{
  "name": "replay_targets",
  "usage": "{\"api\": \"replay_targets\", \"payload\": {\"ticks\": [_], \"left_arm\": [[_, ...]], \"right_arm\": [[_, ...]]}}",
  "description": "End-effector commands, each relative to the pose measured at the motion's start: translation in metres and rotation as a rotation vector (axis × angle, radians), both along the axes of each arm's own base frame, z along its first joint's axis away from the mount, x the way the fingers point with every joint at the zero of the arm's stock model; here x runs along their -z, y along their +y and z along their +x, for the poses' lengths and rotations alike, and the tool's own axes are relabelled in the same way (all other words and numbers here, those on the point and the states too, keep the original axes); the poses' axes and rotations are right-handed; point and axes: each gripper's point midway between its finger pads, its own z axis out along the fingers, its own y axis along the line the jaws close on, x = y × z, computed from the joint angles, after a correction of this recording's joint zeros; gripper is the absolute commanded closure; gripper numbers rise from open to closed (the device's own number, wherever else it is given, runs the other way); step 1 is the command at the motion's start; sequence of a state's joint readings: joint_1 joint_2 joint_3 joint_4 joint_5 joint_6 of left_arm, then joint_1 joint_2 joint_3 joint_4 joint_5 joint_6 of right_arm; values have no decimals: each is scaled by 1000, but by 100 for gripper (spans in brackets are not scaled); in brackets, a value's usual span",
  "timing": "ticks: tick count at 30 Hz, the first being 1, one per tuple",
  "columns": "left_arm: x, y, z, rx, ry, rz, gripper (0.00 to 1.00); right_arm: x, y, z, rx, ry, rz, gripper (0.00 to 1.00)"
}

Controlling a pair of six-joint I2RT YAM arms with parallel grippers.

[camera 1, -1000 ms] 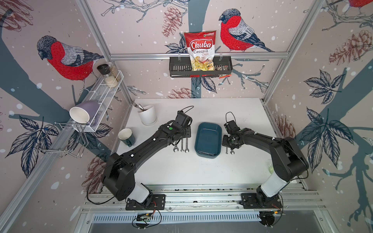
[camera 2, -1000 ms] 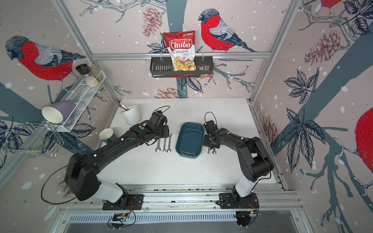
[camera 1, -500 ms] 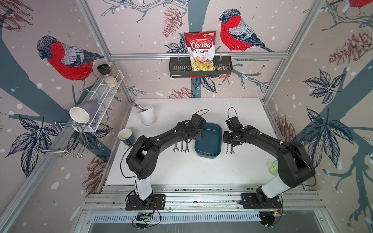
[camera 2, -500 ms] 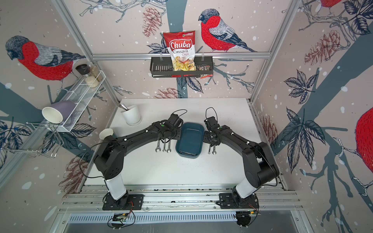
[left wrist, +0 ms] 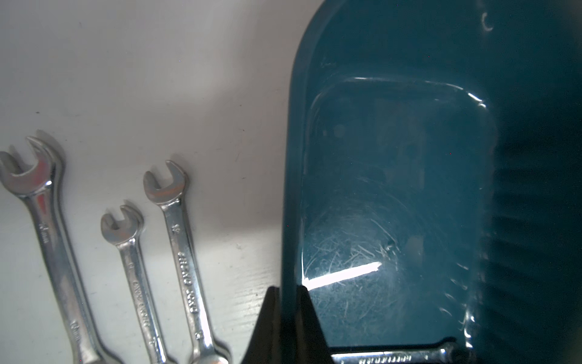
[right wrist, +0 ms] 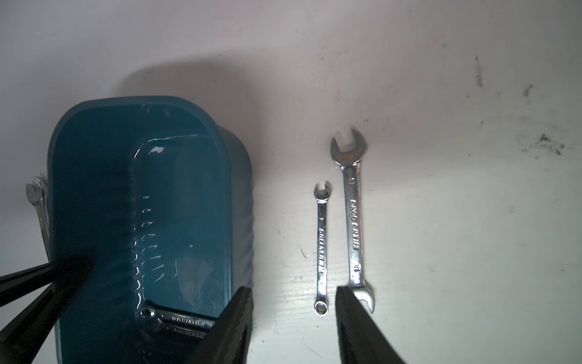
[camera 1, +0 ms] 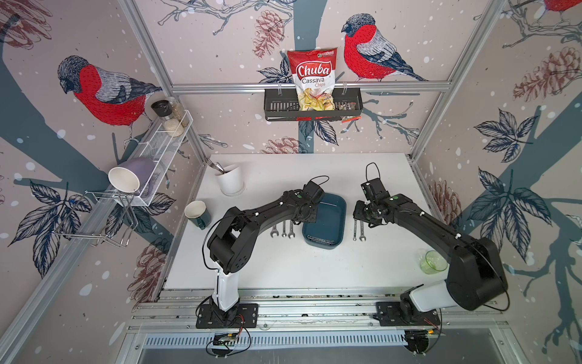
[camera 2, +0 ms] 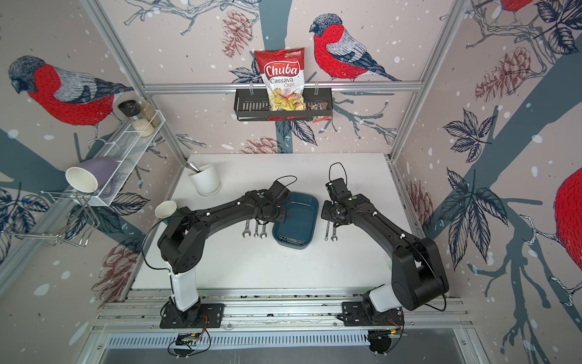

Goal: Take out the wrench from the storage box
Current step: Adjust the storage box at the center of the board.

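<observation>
Left gripper has swung onto the storage box wall, clamping it; right gripper stands open outside; wrench lies crosswise inside, between them.

You have one storage box on the worktop. Left of it lie three wrenches side by side; right of it, two more wrenches. Inside the box, at its near end, you can count at least one wrench; whether a second lies against it is unclear. Elsewhere count one green mug, one purple mug, one white pot, one green glass and one bag of chips.
</observation>
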State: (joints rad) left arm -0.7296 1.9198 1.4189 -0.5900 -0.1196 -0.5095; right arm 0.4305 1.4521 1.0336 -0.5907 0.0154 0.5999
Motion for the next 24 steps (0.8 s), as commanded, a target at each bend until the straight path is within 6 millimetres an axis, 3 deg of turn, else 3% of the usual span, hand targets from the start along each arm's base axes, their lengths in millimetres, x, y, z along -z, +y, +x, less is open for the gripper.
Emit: {"api": "replay_targets", "payload": {"ticks": [1, 8, 13, 19, 24], "left_arm": [[-10, 11, -14, -5, 56, 45, 99], [-38, 29, -63, 47, 236, 94, 100], [-46, 21, -101, 78, 374, -39, 100], [-48, 5, -109, 61, 463, -138, 100], [-45, 0, -112, 15, 585, -190, 100]], "right_arm": [[-4, -1, -5, -25, 5, 12, 52], [-16, -7, -8, -42, -23, 42, 51], [-19, 9, -11, -102, -32, 133, 51], [-22, 61, -30, -240, 12, 370, 50], [-18, 70, -32, -256, 29, 368, 47]]}}
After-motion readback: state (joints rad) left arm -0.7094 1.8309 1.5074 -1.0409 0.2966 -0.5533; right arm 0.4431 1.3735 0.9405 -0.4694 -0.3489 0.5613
